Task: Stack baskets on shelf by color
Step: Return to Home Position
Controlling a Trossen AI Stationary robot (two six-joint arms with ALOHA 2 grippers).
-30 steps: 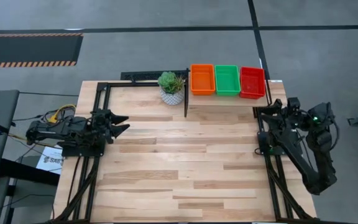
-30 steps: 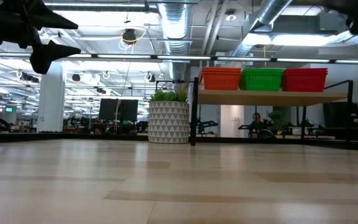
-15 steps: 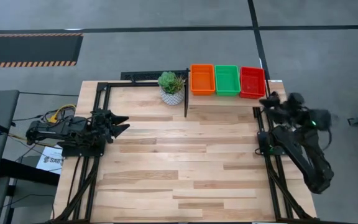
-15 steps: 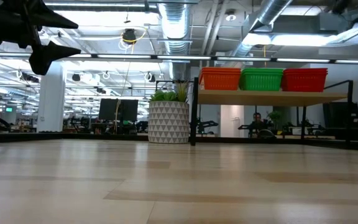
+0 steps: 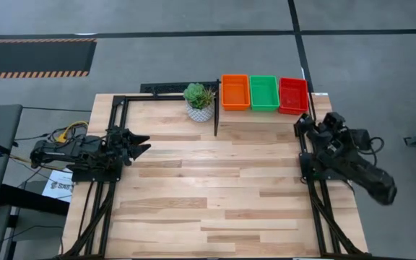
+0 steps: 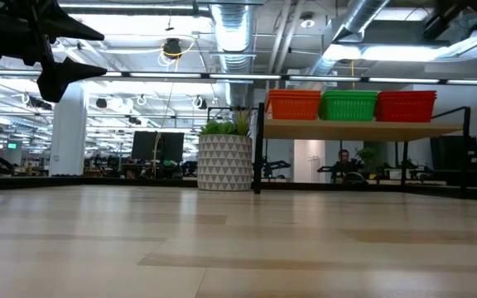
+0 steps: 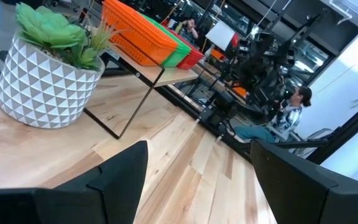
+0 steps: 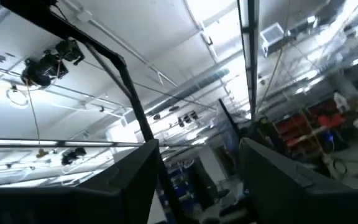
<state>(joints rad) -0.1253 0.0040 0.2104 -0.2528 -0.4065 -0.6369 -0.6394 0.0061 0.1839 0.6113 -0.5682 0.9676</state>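
baskets (image 5: 264, 93) on shelf (image 6: 363, 130): orange, green, red | left gripper (image 5: 146, 143) fingers apart, table's left edge | right gripper (image 5: 301, 123) fingers apart, near shelf

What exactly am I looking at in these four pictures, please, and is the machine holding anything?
This is a robot with two dark arms mounted at the sides of a wooden table. One picture looks straight down from overhead, one looks level across the tabletop, and two come from cameras on the arms' wrists, peering out between each arm's own fingers. The left gripper hangs over the table's left side; the right gripper is at the right side, tipped up toward the ceiling. Both are open and hold nothing. At the far edge stands a potted plant, and beside it a small raised shelf carrying mesh baskets sorted by colour: an orange pile, a green pile and a red pile side by side.
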